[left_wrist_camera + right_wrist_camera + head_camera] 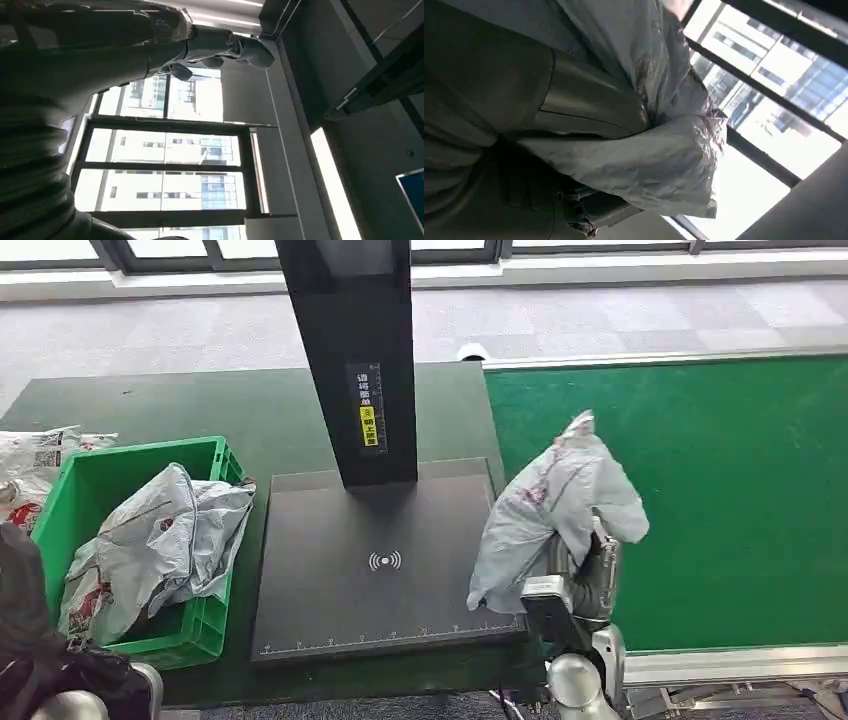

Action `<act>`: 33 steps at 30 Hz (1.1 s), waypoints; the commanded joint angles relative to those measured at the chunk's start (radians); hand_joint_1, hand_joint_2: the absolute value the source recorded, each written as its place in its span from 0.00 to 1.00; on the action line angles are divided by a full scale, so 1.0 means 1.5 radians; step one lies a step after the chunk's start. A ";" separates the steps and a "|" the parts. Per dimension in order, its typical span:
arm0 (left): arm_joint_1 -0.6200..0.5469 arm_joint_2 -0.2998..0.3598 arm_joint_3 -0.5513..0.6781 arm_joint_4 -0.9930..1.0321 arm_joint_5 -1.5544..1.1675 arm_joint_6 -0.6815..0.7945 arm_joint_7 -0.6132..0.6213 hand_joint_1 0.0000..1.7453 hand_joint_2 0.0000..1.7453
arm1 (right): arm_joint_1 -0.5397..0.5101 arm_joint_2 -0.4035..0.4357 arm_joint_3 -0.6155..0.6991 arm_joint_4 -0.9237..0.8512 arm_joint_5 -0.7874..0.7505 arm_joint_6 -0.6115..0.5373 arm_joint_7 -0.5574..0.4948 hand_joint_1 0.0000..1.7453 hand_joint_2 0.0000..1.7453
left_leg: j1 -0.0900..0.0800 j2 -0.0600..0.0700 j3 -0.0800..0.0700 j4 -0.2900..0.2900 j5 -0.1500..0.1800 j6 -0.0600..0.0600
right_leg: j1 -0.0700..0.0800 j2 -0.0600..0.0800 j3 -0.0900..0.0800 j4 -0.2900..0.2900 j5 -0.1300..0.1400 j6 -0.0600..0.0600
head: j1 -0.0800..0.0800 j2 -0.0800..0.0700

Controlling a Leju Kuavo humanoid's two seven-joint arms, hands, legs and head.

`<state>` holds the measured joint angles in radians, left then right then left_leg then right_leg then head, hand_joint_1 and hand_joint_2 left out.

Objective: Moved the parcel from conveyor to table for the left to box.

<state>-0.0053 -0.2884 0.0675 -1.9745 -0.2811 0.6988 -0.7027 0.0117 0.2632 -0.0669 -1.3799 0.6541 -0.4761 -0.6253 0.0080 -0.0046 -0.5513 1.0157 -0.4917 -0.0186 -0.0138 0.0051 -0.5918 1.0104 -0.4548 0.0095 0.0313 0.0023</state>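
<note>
Right hand (pixel 590 575): fingers clamped on crumpled grey plastic mailer parcel (pixel 555 505), lifted over the edge between green conveyor belt (pixel 720 490) and dark green desk (pixel 200 410), presumably mid-transfer; left hand's state cannot be told; green plastic crate (pixel 205 625) awaits at left, already holding a parcel.

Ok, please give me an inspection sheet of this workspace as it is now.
Surface: dark green table; black scanner platform with post.
Job's things: grey plastic parcel bag held up at the edge of the green conveyor belt.
Clutter: green plastic crate holding a grey bag; more bags beside it.
Hands: right hand holds the parcel; left hand holds nothing, grip unclear.
Cables: some by the right arm and below the conveyor.
Surroundings: grey floor, windows.
</note>
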 commanded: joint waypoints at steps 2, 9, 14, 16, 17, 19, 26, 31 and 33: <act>-0.011 0.030 -0.031 0.034 -0.002 0.000 0.003 0.00 1.00 | -0.051 -0.017 0.066 0.171 0.092 -0.025 0.022 1.00 1.00 | 0.000 0.000 0.001 -0.001 0.001 0.000 | 0.000 -0.001 0.001 -0.002 0.001 0.000 | 0.000 0.000; -0.006 0.027 -0.031 0.031 -0.005 0.000 0.003 0.00 1.00 | -0.070 -0.015 0.055 0.210 0.118 -0.029 0.038 1.00 1.00 | 0.000 0.000 0.001 -0.002 0.001 0.001 | 0.000 0.000 0.002 -0.002 0.001 -0.001 | 0.000 0.000; -0.004 0.026 -0.033 0.030 -0.004 0.000 0.003 0.00 1.00 | -0.071 -0.016 0.052 0.213 0.122 -0.024 0.043 1.00 1.00 | 0.000 0.000 0.000 -0.002 0.001 0.000 | 0.000 0.000 0.001 -0.001 0.001 -0.001 | 0.000 0.000; -0.004 0.026 -0.033 0.030 -0.004 0.000 0.003 0.00 1.00 | -0.071 -0.016 0.051 0.214 0.123 -0.023 0.044 1.00 1.00 | 0.000 0.000 0.001 -0.002 0.001 0.000 | 0.000 0.000 0.001 -0.002 0.001 -0.001 | 0.000 0.000; -0.004 0.025 -0.032 0.029 -0.006 0.000 0.003 0.00 1.00 | -0.072 -0.015 0.050 0.217 0.125 -0.021 0.046 1.00 1.00 | 0.000 0.000 0.000 -0.001 0.001 0.000 | 0.000 -0.001 0.001 -0.001 0.001 -0.001 | 0.000 0.000; -0.002 0.024 -0.032 0.029 -0.008 0.000 0.003 0.00 1.00 | -0.074 -0.016 0.046 0.225 0.128 -0.014 0.049 1.00 1.00 | 0.000 0.000 0.001 -0.002 0.001 0.000 | 0.000 -0.001 0.001 -0.001 0.001 -0.001 | 0.000 0.000; 0.006 0.020 -0.029 0.016 -0.014 0.000 0.003 0.00 1.00 | -0.100 -0.020 0.021 0.298 0.171 -0.018 0.119 0.93 1.00 | 0.000 0.000 0.001 -0.001 0.001 0.001 | 0.000 -0.001 0.001 -0.001 0.001 0.000 | 0.000 0.000; 0.008 0.018 -0.024 0.016 -0.012 0.000 0.003 0.00 1.00 | -0.110 -0.021 -0.003 0.328 0.170 -0.015 0.156 0.00 1.00 | 0.000 -0.001 0.001 -0.001 0.001 0.000 | 0.000 -0.001 0.001 -0.001 0.000 0.000 | 0.000 0.000; 0.008 0.018 -0.024 0.016 -0.012 0.000 0.003 0.00 1.00 | -0.110 -0.021 -0.003 0.328 0.170 -0.015 0.156 0.00 1.00 | 0.000 0.000 0.001 -0.001 0.001 0.000 | 0.000 -0.001 0.001 -0.001 0.001 0.000 | 0.000 0.000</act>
<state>0.0058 -0.2811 0.0435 -1.9730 -0.3040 0.6988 -0.7027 -0.0942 0.2579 -0.0179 -1.0301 0.9087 -0.5032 -0.4101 0.0084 -0.0056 -0.5517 1.0158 -0.4908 -0.0184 -0.0139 0.0042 -0.5915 1.0106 -0.4546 0.0093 0.0313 0.0023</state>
